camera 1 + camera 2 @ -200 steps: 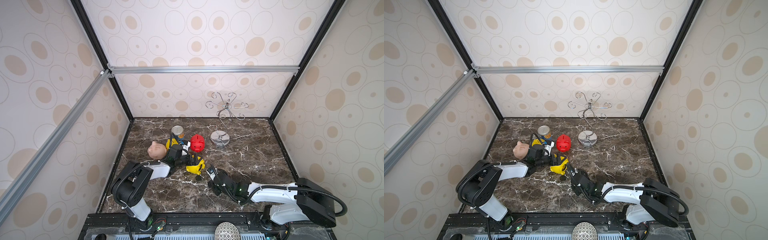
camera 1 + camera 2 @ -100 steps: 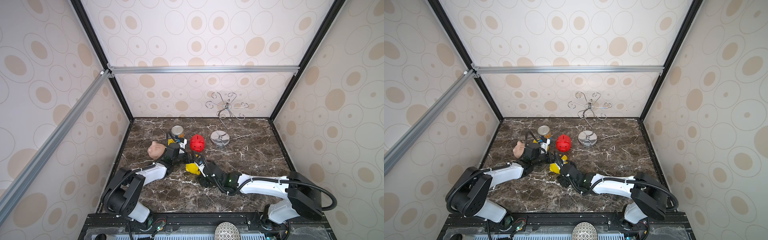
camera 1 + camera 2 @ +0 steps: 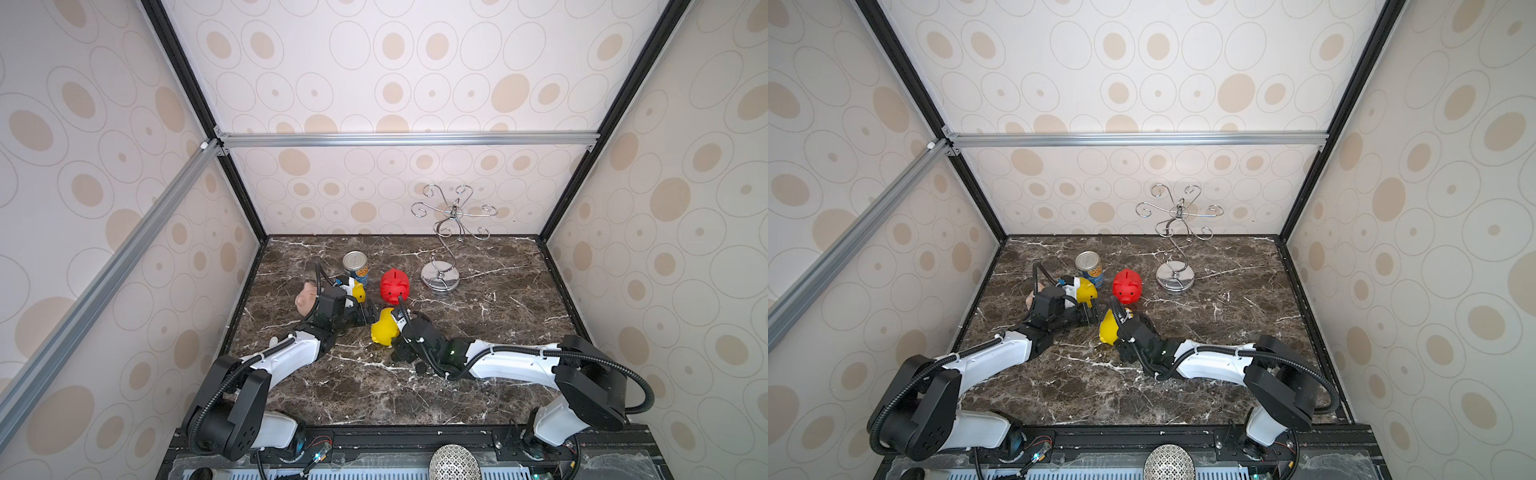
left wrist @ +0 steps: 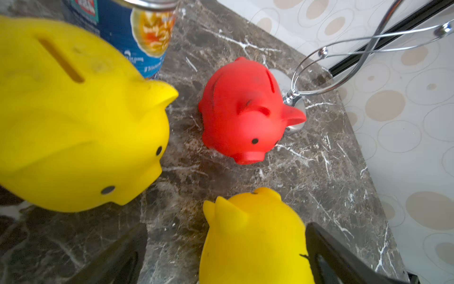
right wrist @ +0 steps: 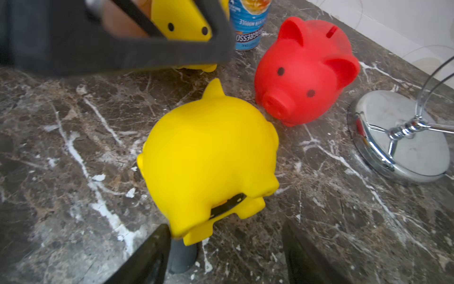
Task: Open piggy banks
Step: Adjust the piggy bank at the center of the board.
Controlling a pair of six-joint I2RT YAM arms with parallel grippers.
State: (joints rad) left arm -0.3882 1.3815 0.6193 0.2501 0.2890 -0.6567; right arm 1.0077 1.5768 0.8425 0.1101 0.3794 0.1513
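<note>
Marble tabletop (image 3: 498,332) carries everything. Nearest, the right gripper (image 5: 224,226) has its jaws wide apart at the rump of a tipped yellow piggy bank (image 5: 208,152), which shows a black sliver by its feet. The left gripper (image 4: 226,225), jaws spread wide, flanks the same bank without clamping it. Beyond are the second yellow piggy bank (image 4: 73,123), the pink piggy bank (image 3: 305,296) and the red piggy bank (image 3: 394,286), then a tin can (image 3: 356,266) and a wire stand (image 3: 440,277).

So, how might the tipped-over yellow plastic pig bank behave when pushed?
The tipped-over yellow plastic pig bank has a round body and rests off its feet, so it will probably roll or spin. Its smooth skin looks slippery, so a grip may slide.
</note>
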